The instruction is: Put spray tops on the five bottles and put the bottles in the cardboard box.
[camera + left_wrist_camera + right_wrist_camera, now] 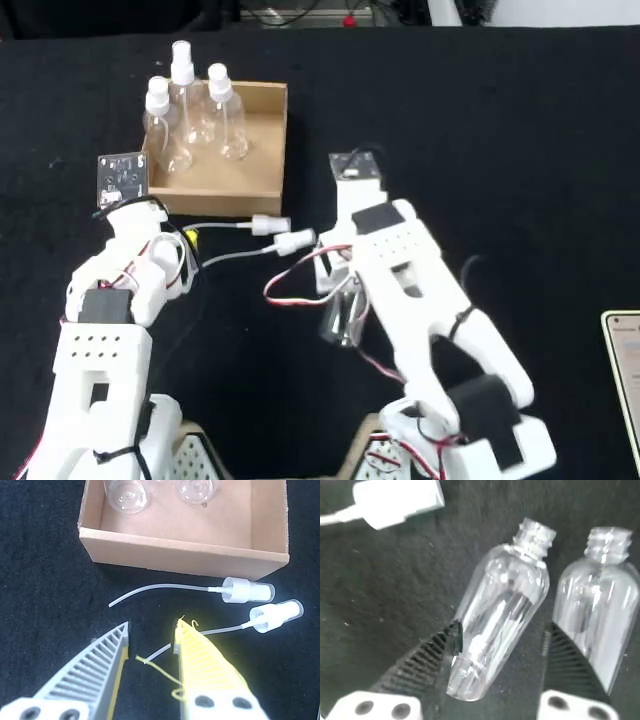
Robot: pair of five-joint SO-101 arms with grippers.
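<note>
Bottle [497,625] lies flat, neck pointing away from the right gripper [501,632].

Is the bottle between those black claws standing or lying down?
Lying down. The bottle rests on its side on the table, bare neck pointing away from the right gripper.
</note>
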